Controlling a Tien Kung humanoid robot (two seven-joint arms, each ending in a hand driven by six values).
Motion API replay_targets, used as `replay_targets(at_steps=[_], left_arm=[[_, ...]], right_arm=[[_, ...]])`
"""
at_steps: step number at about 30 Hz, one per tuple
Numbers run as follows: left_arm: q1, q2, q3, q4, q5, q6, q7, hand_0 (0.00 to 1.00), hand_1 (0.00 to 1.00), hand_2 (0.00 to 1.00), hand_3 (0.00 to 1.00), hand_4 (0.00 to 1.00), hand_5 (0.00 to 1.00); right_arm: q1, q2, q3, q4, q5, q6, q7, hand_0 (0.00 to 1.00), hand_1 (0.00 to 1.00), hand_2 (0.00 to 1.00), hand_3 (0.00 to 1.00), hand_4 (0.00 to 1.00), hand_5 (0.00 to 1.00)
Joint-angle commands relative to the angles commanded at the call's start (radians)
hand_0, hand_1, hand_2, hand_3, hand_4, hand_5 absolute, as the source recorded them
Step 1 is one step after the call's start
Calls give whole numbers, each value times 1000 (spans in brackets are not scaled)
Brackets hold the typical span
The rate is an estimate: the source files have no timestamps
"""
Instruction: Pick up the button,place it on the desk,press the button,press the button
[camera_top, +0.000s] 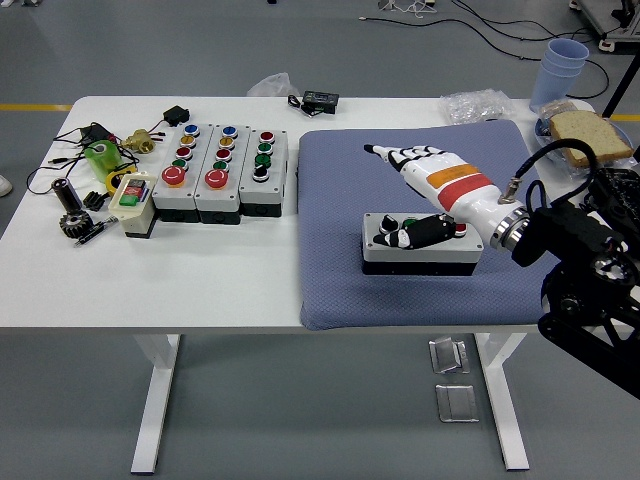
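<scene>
We are seeing three button boxes (222, 172) sitting side by side on the white table (200, 280), a green tape roll (100, 157) lying to their left, stacked blue cups (562, 68) and bread (590, 137) resting far right.

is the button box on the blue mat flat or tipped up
Flat. The button box sits level on the blue mat, buttons facing up, with the right hand open above it.

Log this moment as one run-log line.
right hand: fingers open above button box, thumb over its top | box: on blue mat | left hand: out of view
</scene>
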Motion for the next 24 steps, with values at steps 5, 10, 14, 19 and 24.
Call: replay_targets(at_steps=[5,10,14,19,24], left_arm=[[-2,0,-5,0,2,0,-1,538,421,424,421,256,466],[-9,0,-9,0,2,-1,-1,538,420,423,421,257,467],[-9,0,-10,0,6,-2,0,538,420,423,421,257,467],[-8,0,-4,0,5,-4,-1,537,420,423,421,256,468],[-6,0,-5,0,10,-4,0,538,421,423,421,256,467]], right_arm=[[-96,-37,100,68,102,1,2,240,104,351,858,782,384],[-182,-78,167,115,151,43,-37,106,2,217,748,739,364],[-212,-84,177,109,174,51,-87,106,2,217,748,739,364],[-237,-76,174,75,176,104,-164,138,2,228,666,605,2],[-243,-59,158,27,168,99,-192,98,2,194,732,400,2]])
